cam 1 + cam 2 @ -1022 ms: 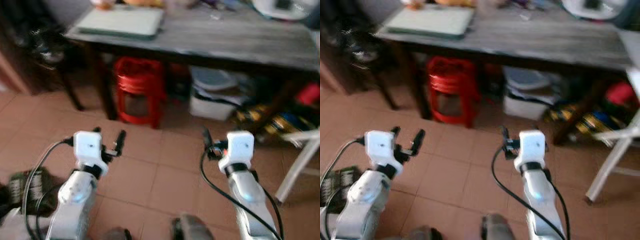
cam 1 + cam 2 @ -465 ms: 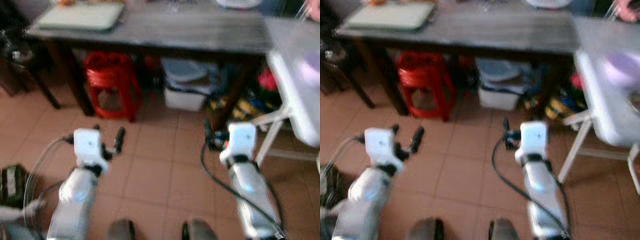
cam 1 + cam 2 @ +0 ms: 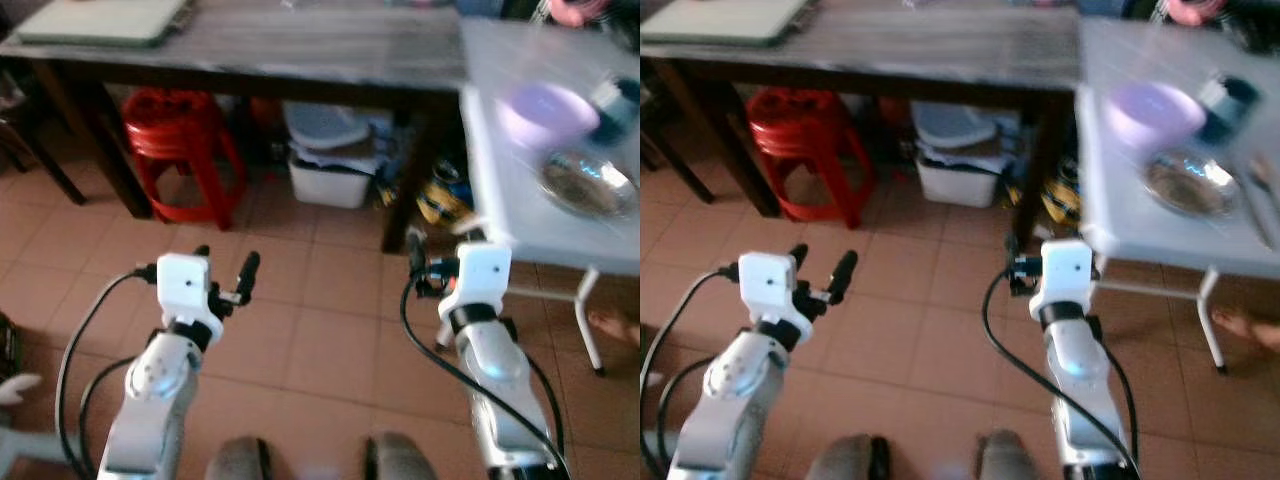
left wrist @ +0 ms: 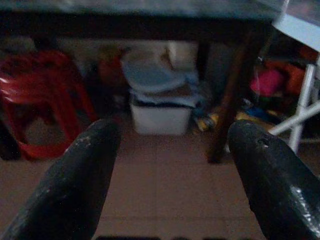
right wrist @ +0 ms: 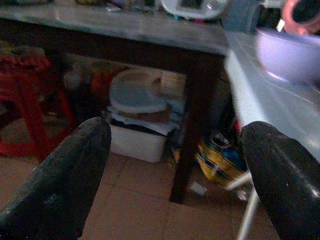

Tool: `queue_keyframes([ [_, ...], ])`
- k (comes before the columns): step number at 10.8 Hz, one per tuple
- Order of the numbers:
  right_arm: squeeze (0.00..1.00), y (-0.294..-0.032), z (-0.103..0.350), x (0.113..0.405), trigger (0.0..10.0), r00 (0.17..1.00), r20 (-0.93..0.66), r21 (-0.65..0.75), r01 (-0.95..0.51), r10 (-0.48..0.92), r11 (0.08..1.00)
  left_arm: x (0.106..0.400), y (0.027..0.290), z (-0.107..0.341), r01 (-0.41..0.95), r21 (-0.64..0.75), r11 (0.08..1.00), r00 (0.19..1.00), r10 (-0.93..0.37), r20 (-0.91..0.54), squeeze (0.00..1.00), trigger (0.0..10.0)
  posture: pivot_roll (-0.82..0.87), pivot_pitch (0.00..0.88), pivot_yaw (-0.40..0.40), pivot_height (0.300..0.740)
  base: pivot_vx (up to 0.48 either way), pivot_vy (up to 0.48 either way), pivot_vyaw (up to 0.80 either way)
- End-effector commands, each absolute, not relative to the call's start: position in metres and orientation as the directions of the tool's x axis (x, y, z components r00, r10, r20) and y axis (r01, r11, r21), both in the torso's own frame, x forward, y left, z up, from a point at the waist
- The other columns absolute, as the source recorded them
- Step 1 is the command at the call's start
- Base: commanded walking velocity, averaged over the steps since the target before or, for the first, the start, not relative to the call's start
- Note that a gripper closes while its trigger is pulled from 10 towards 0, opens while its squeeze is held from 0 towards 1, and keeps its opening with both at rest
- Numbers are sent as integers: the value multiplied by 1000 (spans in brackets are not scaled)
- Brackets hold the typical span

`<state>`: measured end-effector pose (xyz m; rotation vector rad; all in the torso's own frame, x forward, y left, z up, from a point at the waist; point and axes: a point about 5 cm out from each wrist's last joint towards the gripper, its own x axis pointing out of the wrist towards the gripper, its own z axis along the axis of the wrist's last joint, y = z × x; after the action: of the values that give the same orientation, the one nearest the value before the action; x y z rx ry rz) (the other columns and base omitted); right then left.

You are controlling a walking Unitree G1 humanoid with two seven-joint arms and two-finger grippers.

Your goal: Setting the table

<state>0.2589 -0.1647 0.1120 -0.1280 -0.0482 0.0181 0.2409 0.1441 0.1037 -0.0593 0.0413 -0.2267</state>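
Approach toward the white folding table [image 3: 500,215].
Both end effectors, left [image 3: 228,278] and right [image 5: 175,165], are spread and empty; you should square up before reaching the lilac plastic bowl [image 3: 545,110].

Ahead of us a long counter [image 3: 300,45] spans the far side; a second counter [image 3: 500,190] adjoins its right end. On the second counter, a bowl [image 3: 545,110] sits behind a dish [image 3: 588,185]. Under the long counter we see a stool [image 3: 175,150] at left and a lidded bin [image 3: 325,160] to its right. A board [image 3: 100,20] lies on the long counter's left end.
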Motion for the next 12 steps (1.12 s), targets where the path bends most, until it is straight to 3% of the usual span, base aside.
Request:
queue_keyframes([
  [1, 0, -167, 114, 259, 10000, 998, 53, -126, -6, 13, 992, 241, 139, 109, 257, -58, 965, 966, -258, -15, 0, 10000, -53, 151, 32, 740, 315, -356, 0],
  [4, 0, -167, 115, 260, 10000, 998, 57, -128, -3, 11, 992, 241, 139, 109, 264, -58, 963, 964, -265, -13, 0, 10000, -53, 145, 34, 740, 316, -356, 0],
  [9, 0, -166, 116, 259, 10000, 998, 61, -123, -2, 10, 992, 242, 140, 112, 241, -51, 969, 970, -241, 3, 0, 10000, -47, 146, 36, 740, 48, 0, 0],
  [10, 980, -166, 117, 259, 10000, 998, 67, -115, -3, 11, 993, 242, 144, 113, 216, -21, 976, 976, -215, 15, 0, 10000, -45, 148, 37, 740, 0, 0, 0],
  [12, 1000, -165, 119, 257, 10000, 997, 80, -109, -2, 10, 994, 241, 145, 113, 227, -39, 973, 974, -227, 8, 0, 10000, -47, 149, 38, 740, 0, 0, 0],
])
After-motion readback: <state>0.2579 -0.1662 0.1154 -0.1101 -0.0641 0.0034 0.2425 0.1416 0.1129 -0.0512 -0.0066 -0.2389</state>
